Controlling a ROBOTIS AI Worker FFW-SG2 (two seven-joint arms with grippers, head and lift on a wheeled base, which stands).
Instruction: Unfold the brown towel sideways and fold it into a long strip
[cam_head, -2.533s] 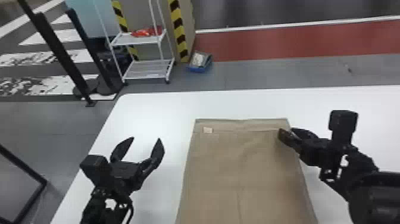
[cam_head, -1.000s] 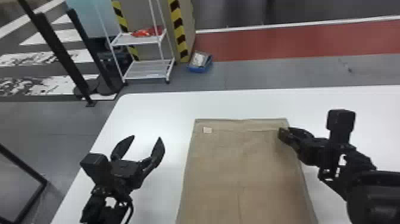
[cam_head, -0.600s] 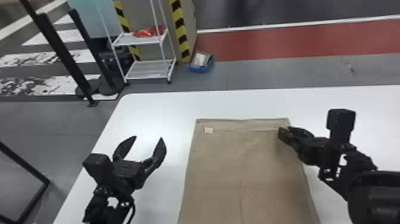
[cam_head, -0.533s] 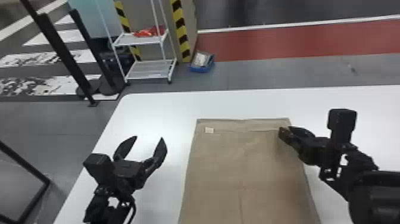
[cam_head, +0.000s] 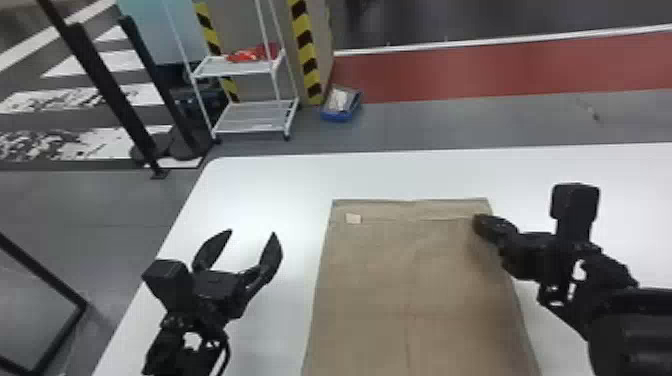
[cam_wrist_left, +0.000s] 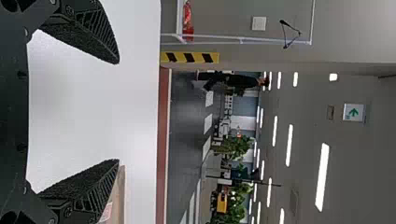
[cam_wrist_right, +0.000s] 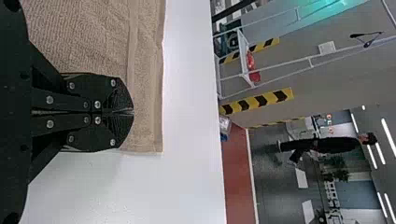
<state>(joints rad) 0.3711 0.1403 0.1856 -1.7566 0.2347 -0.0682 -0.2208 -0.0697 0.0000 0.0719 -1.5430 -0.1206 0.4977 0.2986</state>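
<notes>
The brown towel (cam_head: 410, 280) lies flat on the white table in the head view, with a hem and a small pale label (cam_head: 353, 218) at its far end. Left of the towel, my left gripper (cam_head: 252, 235) stands open with nothing between its fingers. In the left wrist view, the left gripper (cam_wrist_left: 116, 111) is spread, with a strip of towel (cam_wrist_left: 122, 196) beside one finger. My right gripper (cam_head: 477, 225) is at the towel's far right corner. The right wrist view has the right gripper (cam_wrist_right: 132, 112) shut over the towel (cam_wrist_right: 93, 37) near its hem; whether cloth is pinched is hidden.
The white table's (cam_head: 280, 172) far edge runs behind the towel, and its left edge passes close to my left arm. Beyond it on the floor stand a white shelf cart (cam_head: 255, 120), a blue bin (cam_head: 341, 105) and black posts (cam_head: 112, 95).
</notes>
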